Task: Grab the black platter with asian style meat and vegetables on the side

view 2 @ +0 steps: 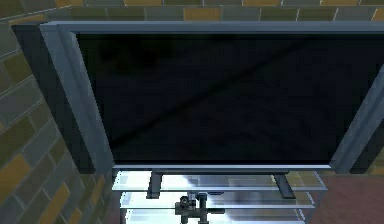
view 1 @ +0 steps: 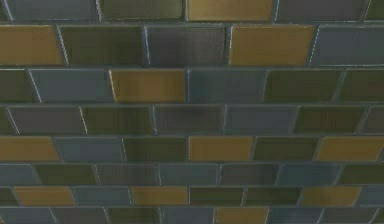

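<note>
In the arm side view a small dark gripper (view 2: 189,209) with pale marks stands at the bottom edge, just left of the middle. It is in front of the glass shelves of a TV stand (view 2: 215,190). I cannot tell whether it holds anything, as its far end is lost against the shelves.
A large dark flat-screen TV (view 2: 215,95) with a grey frame stands on the stand, against a brick wall (view 2: 25,150). A wall of grey, olive and yellow bricks (view 1: 190,110) is close ahead in the forward view. Reddish floor (view 2: 355,195) shows at the arm side view's lower right.
</note>
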